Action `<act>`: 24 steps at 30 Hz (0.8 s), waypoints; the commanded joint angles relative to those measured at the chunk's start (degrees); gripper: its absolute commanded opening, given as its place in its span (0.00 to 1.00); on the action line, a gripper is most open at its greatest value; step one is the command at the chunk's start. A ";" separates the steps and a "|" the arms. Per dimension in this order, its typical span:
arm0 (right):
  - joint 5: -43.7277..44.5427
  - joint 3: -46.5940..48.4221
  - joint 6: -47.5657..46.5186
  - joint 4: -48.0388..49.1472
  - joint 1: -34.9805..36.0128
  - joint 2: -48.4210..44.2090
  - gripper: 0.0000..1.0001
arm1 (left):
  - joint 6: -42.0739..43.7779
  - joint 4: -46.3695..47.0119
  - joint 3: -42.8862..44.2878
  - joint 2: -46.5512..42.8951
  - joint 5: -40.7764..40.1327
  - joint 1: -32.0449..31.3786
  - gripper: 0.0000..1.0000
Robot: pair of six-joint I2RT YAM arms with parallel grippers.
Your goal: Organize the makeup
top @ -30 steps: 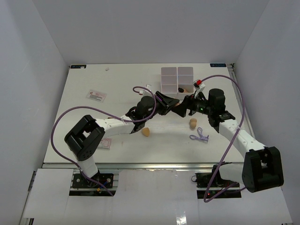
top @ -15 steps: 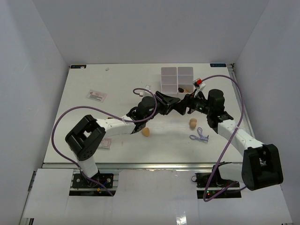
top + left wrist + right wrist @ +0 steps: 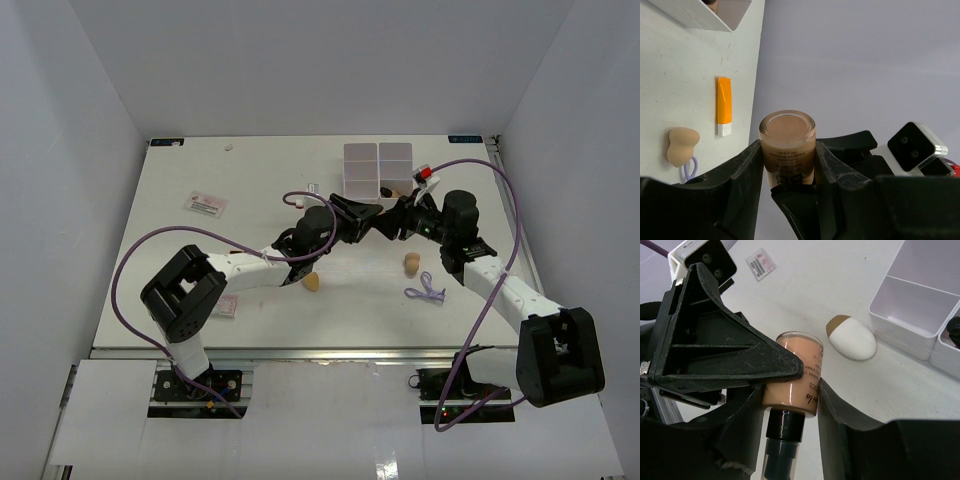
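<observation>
So both arms had the clear tan-filled foundation bottle with a black cap (image 3: 795,372) pinched in midair, just on the near side of the white plastic compartment box (image 3: 379,165). Left gripper (image 3: 788,152) clamped its body, and right gripper (image 3: 790,400) squeezed it near the cap. White oval piece with a brown tip (image 3: 852,337) lay beside the box.

1. The top external camera sat high above and behind the arm bases, tilted down over the whole table (image 3: 250,170) — the far view.
2. The left wrist camera looked out along the left gripper (image 3: 789,157), rolled so the table stood on edge at the left, very near the foundation bottle (image 3: 788,137).
3. The right wrist camera looked down past the right gripper (image 3: 790,405), equally close.
4. Both wrist views shared that bottle from opposite sides; the white box (image 3: 378,170) showed in all three.
</observation>
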 commanded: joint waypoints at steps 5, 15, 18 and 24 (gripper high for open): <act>3.54 0.43 -4.22 2.85 -0.34 -1.86 0.28 | -1.94 1.66 1.41 0.09 0.60 -0.93 0.29; 1.65 1.86 -10.71 -2.63 -0.51 -3.51 0.18 | 6.01 -0.30 0.05 -4.86 -1.85 0.59 0.85; 1.11 1.79 -11.54 -4.02 -0.96 -4.33 0.18 | 7.94 -2.55 -0.35 -7.40 -1.04 2.10 0.88; 2.12 3.99 -18.86 -10.21 -2.12 -4.81 0.17 | 15.11 -9.98 -3.13 -14.31 0.45 6.74 0.89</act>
